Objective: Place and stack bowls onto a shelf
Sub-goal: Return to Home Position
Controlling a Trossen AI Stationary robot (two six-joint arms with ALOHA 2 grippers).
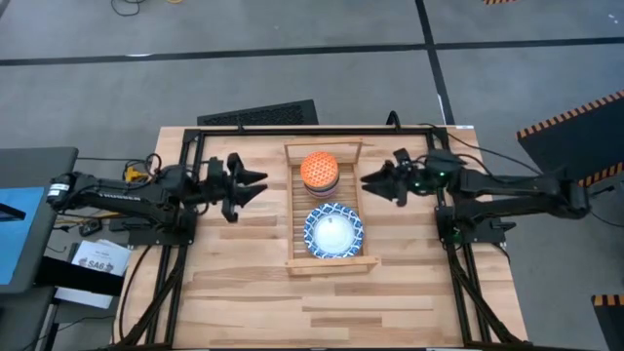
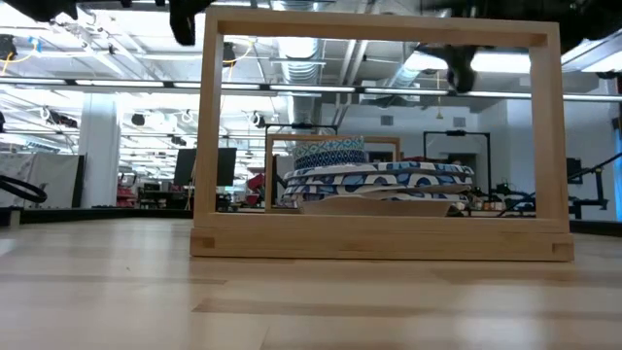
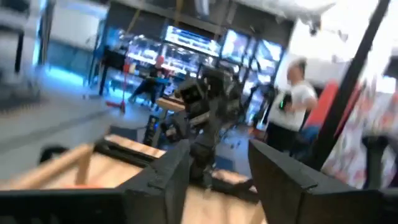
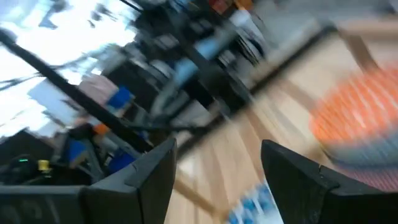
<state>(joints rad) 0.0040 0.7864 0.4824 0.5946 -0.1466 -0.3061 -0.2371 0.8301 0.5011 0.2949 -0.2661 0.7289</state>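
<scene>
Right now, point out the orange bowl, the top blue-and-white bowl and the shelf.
orange bowl (image 1: 319, 169): high view, its middle.
top blue-and-white bowl (image 1: 332, 232): high view, white centre.
shelf (image 1: 331, 260): high view, end rail.

Past the far edge of the plank table (image 1: 244, 292) lies a dark ribbed panel (image 1: 258, 114); left of the table, a white labelled sheet (image 1: 97, 261); right of it, orange-black hazard stripes (image 1: 570, 115); beyond it, a person in a white shirt (image 3: 297, 102)

Smooth pale plank-wood surface (image 1: 244, 292) with soft sheen, matt light-wood slatted shelf (image 1: 295, 210), glossy glazed blue-and-white bowl (image 1: 332, 232), glossy orange bowl (image 1: 319, 169), matt dark left tool (image 1: 260, 185), right tool (image 1: 369, 183)
</scene>
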